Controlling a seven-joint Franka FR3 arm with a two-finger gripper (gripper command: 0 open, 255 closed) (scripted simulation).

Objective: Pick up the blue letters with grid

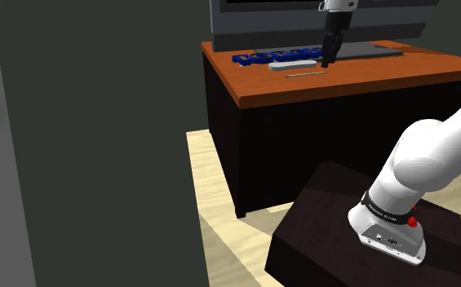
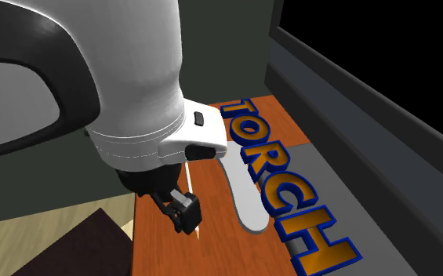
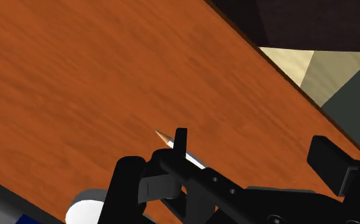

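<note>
1. Blue-sided block letters [image 1: 276,57] with orange-gold faces lie flat on the table. I count five in the second exterior view, spelling TORCH. They sit off to one side of the gripper [image 3: 253,137], beyond the pale slab, and nothing touches them.
2. I see one pale grey slab [image 2: 241,196], flat and smooth with rounded ends. It lies between the letters and the gripper, right alongside the letters.
3. I see one thin stick [image 3: 164,136], pencil-like with a sharpened tip. It lies on the wood just beside one black finger.
4. My gripper hangs low over the table with its two fingers spread apart, clasping nothing.
5. The tabletop [image 1: 367,73] is reddish-brown wood with a streaked grain, set on a dark body.
6. One grey-framed screen [image 1: 318,24] stands behind the letters.
</note>
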